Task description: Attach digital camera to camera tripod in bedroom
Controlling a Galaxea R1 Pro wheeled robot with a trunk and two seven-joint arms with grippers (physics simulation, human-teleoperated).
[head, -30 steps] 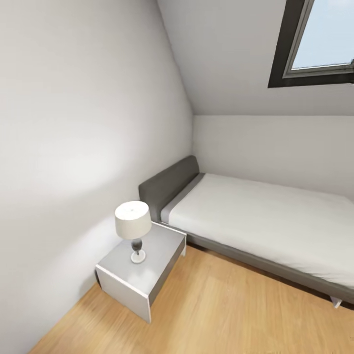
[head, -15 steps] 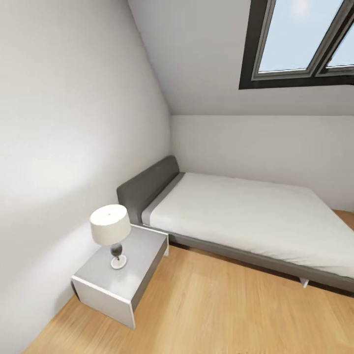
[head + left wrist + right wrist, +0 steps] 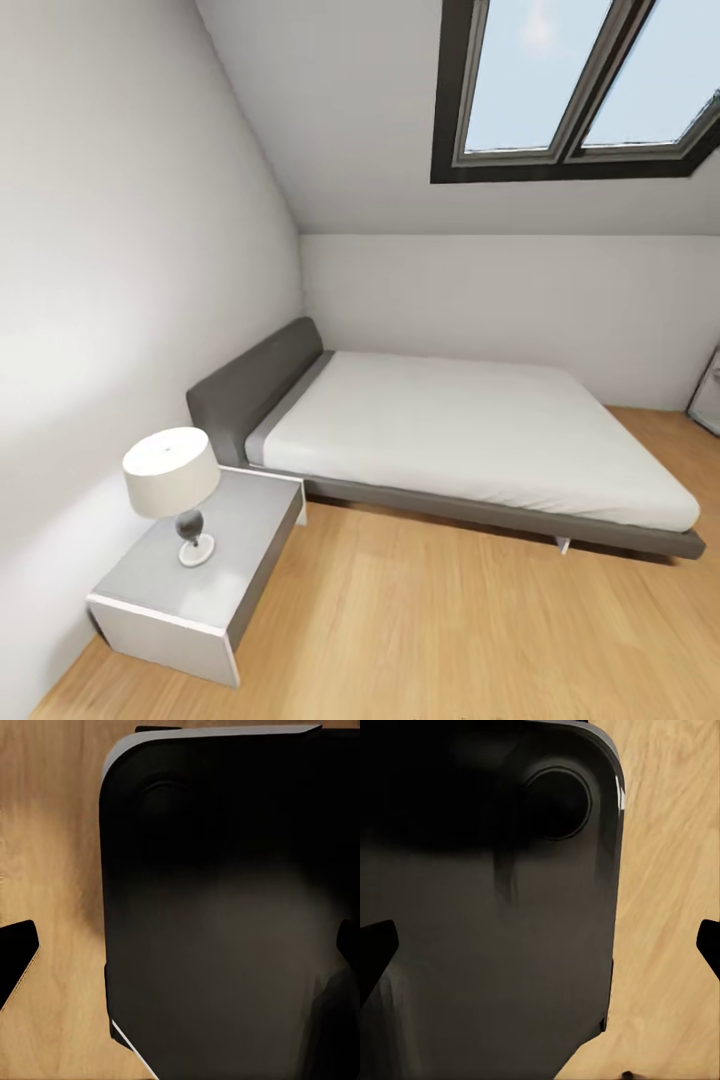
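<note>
The digital camera and the camera tripod are out of view. The head view looks into the bedroom: a grey bed with a white mattress stands against the far wall on a light wood floor. In the left wrist view my left gripper is open, its dark fingertips at the picture's two sides, over the robot's black base. My right gripper is likewise open, nothing between its fingertips, above the same black body.
A low grey nightstand with a white-shaded lamp stands by the left wall, beside the bed's headboard. A dark-framed window sits in the sloped ceiling. A pale grey object shows at the right edge.
The whole head view has swung to the right: bed and nightstand sit further left in the picture, and more of the window and the floor past the bed's foot shows.
</note>
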